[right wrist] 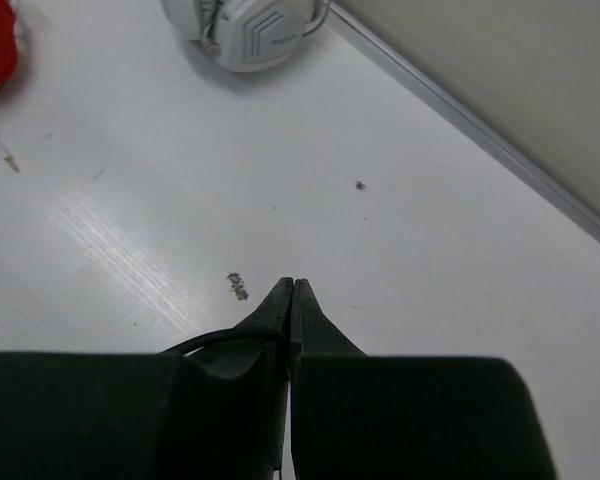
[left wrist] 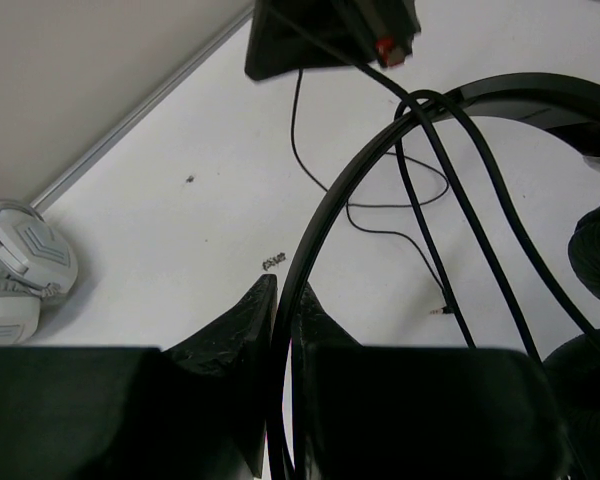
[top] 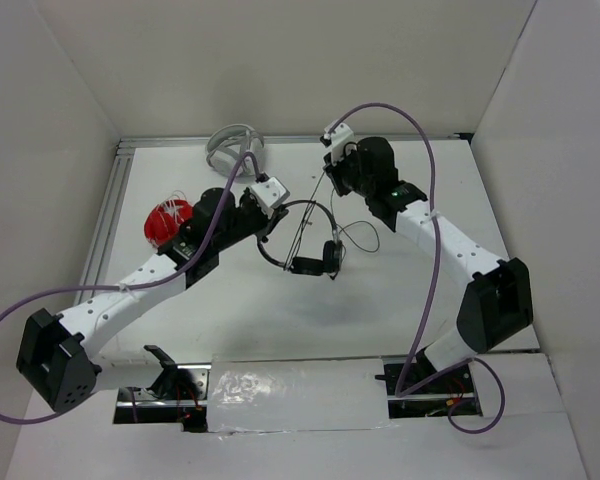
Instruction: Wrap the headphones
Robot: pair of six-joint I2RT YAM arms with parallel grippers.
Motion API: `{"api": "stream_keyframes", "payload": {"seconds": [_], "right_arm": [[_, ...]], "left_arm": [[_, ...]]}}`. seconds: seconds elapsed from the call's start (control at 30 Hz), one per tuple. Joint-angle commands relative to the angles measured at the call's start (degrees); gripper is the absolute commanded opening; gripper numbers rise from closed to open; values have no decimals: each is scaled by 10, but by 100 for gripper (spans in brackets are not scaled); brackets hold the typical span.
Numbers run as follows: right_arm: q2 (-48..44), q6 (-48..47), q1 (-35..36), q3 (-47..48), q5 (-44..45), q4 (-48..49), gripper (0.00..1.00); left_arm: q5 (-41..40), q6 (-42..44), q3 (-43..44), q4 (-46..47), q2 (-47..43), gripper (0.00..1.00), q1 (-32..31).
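Looking down from the top camera, the headphones are hanging mid-desk, just above the white desk, ear pads low and headband arching up toward the left claw, which is gripping that band. The right claw is sitting just behind, and a thin cable is running taut from it down to the ear cups, the slack curling loose on the desk. White headphones are sitting at the back edge, red headphones under the left arm; neither is in play. Switching to the left wrist: the fingers are closing tight on the headband, which is passing straight between them, with strands of cable crossing over the band and the plug lying free on the desk below. Over to the right wrist: the jaws are pressing together and the black cable is feeding in at their base, so it looks pinched there. Judging the handling: this set is looking light, the band springy and thin, liable to twist in a grip; the cable is limp and slick, so it is likely wanting steady tension to hold a wrap. The band's middle is the sound place to hold, and the cable is best taken well short of the plug.
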Motion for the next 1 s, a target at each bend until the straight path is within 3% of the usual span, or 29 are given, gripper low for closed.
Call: {"api": "stream_keyframes", "payload": {"seconds": [0.0, 0.13, 0.47, 0.7, 0.83, 0.97], "right_arm": [[4, 30, -11, -21, -34, 45, 4], [-41, 57, -20, -79, -43, 106, 1], [-109, 79, -43, -131, -7, 136, 0], [-100, 81, -64, -105, -9, 118, 0], [-65, 71, -65, -71, -36, 85, 0], [-57, 70, -65, -81, -81, 110, 2]], "left_arm": [[41, -18, 37, 14, -39, 0, -4], [-1, -17, 65, -20, -43, 0, -4], [-32, -29, 43, -28, -49, 0, -3], [18, -34, 32, -36, -63, 0, -4], [86, -29, 23, -33, -79, 0, -4], [115, -48, 25, -30, -77, 0, -4]]}}
